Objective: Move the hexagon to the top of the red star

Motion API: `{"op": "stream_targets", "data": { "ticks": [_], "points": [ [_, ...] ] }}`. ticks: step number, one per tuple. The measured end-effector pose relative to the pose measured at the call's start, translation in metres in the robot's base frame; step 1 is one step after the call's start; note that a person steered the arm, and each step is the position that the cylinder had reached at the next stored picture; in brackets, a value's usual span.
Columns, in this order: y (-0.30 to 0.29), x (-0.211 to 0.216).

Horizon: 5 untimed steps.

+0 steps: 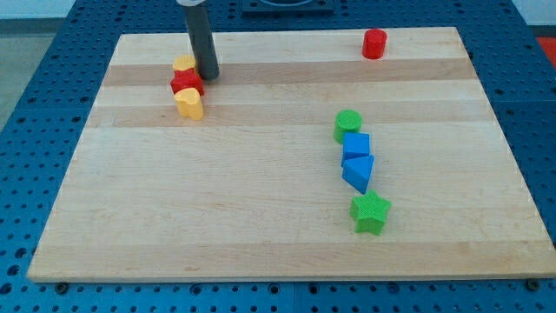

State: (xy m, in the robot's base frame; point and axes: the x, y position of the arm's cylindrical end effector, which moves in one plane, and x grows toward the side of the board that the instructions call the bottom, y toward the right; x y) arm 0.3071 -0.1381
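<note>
The red star (186, 83) lies near the view's top left on the wooden board (261, 217). A yellow hexagon (183, 63) sits right above it, touching it. A yellow heart-like block (188, 103) sits right below the star, touching it. My tip (208, 75) is down on the board just to the right of the yellow hexagon and the red star, close against them.
A red cylinder (374, 43) stands at the view's top right. A green cylinder (348, 124), a blue cube (356, 145), a blue triangle (358, 172) and a green star (371, 212) form a column right of centre.
</note>
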Motion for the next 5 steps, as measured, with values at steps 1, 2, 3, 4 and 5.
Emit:
{"op": "stream_targets", "data": {
  "ticks": [1,2,3,4,5],
  "points": [
    [-0.034,0.042],
    [-0.028,0.028],
    [0.024,-0.035],
    [0.012,-0.055],
    [-0.020,-0.019]
  ]
}}
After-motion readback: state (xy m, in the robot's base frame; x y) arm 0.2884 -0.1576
